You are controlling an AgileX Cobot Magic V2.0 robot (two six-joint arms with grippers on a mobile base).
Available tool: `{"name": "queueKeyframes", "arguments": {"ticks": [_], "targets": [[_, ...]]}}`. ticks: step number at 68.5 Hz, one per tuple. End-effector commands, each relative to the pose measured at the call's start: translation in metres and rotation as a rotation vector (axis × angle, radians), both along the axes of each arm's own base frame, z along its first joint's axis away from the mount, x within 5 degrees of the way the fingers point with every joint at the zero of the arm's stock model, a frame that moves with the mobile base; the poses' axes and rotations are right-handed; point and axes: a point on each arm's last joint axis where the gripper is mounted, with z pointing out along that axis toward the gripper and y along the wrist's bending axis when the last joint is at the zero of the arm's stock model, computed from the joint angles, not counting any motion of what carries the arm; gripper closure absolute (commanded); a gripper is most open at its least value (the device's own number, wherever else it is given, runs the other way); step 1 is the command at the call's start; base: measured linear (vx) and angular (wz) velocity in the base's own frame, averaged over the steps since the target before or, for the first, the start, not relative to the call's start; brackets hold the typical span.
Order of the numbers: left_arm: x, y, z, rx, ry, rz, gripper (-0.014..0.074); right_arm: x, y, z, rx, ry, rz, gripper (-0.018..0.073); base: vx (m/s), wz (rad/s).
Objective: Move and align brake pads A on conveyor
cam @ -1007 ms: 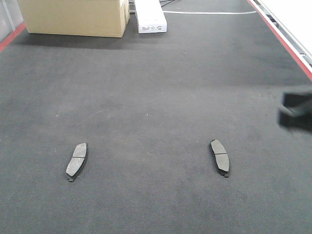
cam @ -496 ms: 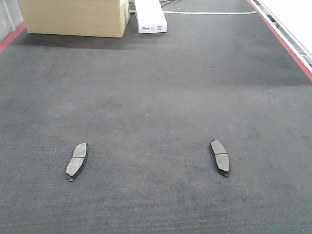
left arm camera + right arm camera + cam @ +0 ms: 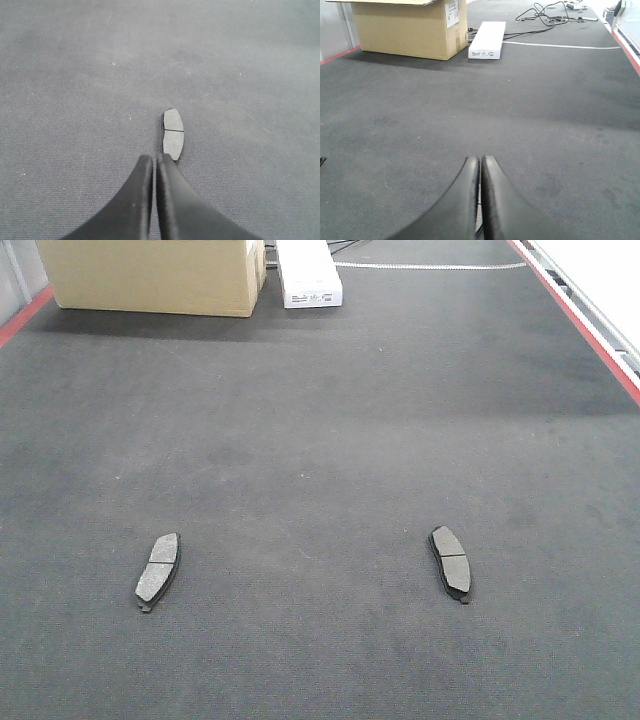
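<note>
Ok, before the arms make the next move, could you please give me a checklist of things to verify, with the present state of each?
1. Left gripper open for grasping: not ok, jaws closed, empty.
2. Right gripper open: not ok, closed, empty.
3. Pad near left gripper: ok, one brake pad lies flat just ahead of the tips.
4. Pad in right wrist view: not ok, one only partly visible behind the fingertips, another just at the left edge.
5. Alignment: not ok, left pad and right pad lie far apart, tilted opposite ways.
</note>
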Motion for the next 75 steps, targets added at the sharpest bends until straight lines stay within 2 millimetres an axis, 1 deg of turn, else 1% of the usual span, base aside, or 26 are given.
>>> {"name": "queueKeyframes", "arguments": {"ticks": [1,75], "targets": [[0.0019,-0.0017,0.0129,-0.02,-0.079,-0.017,0.0603,0.0012,-0.0016,0.0151,0.008,-0.097,-0.018,0.0569,0.0,0.0],[0.0019,-0.0017,0.0129,-0.02,-0.079,-0.017,0.0603,0.0012,-0.0016,0.0151,0.008,-0.097,-0.018,0.0569,0.0,0.0]]}}
